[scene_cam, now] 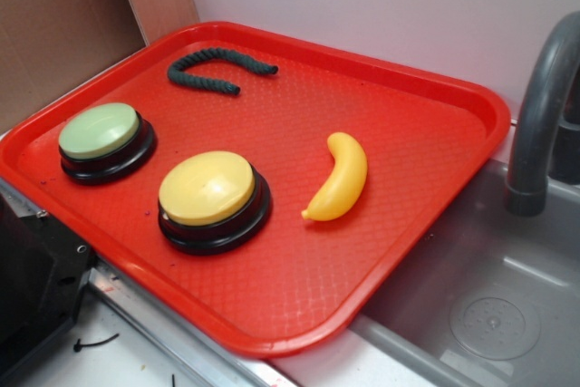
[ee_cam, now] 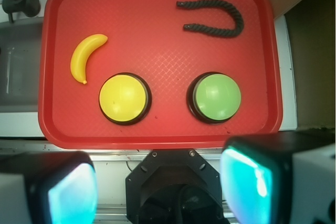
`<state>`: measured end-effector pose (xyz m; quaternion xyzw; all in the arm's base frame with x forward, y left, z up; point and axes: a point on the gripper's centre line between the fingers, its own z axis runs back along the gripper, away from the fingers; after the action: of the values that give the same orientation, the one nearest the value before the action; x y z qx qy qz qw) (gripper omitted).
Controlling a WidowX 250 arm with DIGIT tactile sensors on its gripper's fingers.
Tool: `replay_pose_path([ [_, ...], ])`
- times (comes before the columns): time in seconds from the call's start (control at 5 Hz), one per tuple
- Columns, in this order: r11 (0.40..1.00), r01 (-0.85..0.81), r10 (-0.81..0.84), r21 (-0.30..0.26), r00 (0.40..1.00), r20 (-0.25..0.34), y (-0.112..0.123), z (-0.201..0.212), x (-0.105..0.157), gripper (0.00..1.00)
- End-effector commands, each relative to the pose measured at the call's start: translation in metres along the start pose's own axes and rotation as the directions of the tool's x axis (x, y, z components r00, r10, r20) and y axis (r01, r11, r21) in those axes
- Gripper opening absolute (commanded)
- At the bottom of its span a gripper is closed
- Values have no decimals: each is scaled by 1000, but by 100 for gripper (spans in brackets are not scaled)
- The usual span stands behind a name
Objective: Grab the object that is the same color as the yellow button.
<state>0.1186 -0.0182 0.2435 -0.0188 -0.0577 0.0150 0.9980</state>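
Note:
A small yellow toy banana (scene_cam: 340, 178) (ee_cam: 86, 56), the object, lies on the red tray (scene_cam: 299, 278) (ee_cam: 157, 24), just beside the yellow button (scene_cam: 210, 195) (ee_cam: 124, 98) with its black base. My gripper (ee_cam: 163, 187) hangs high above the tray's near edge, over the robot base. It is open: the two fingers (ee_cam: 68, 192) stand far apart with nothing between them. The gripper does not show in the exterior view.
A pale green button (scene_cam: 101, 137) (ee_cam: 216, 97) and a dark green twisted rope (scene_cam: 219, 65) (ee_cam: 215, 18) also lie on the tray. A grey sink (scene_cam: 489, 296) with a faucet (scene_cam: 544, 106) (ee_cam: 18, 1) borders the tray. Cardboard (scene_cam: 63, 24) stands behind.

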Motion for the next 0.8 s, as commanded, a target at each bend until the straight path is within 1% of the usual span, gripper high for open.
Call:
replay_pose_path([
  [0.0,1000,0,0,0,1000,0,0,0,0,100],
  [0.2,996,-86,86,23,996,19,-9,-10,7,100],
  [0.4,979,-200,199,23,978,60,-19,-22,15,100],
  [0.6,973,-229,230,-30,973,8,-39,-43,36,100],
])
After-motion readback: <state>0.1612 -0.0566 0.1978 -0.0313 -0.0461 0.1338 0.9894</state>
